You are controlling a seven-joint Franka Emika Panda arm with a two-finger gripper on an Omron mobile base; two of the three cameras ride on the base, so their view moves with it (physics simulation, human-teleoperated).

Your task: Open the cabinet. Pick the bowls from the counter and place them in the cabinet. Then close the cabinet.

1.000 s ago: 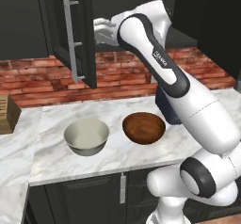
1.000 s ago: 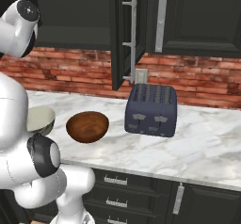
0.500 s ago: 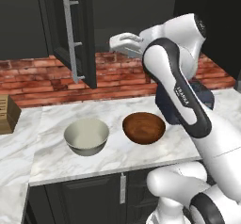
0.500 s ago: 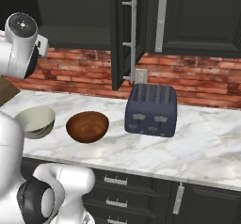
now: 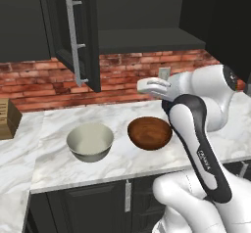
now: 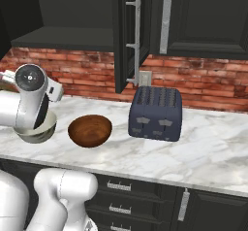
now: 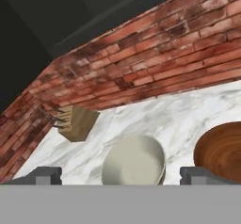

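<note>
the white arm rises from the base, bends at a dark elbow joint and folds forward, its forearm reaching left at mid height. the gripper (image 5: 143,84) points left and slightly down, fingers spread wide with nothing between them. in the hand view the two dark fingertips (image 7: 44,175) stand far apart at the bottom edge, empty.

A rendered kitchen is shown: a marble table (image 6: 213,152) is backed by a brick wall (image 6: 203,82), dark cabinets (image 6: 203,16) are hung above, drawers (image 6: 121,201) are fitted below, and a toaster (image 6: 155,113) and knife block (image 7: 76,123) are set out.
</note>
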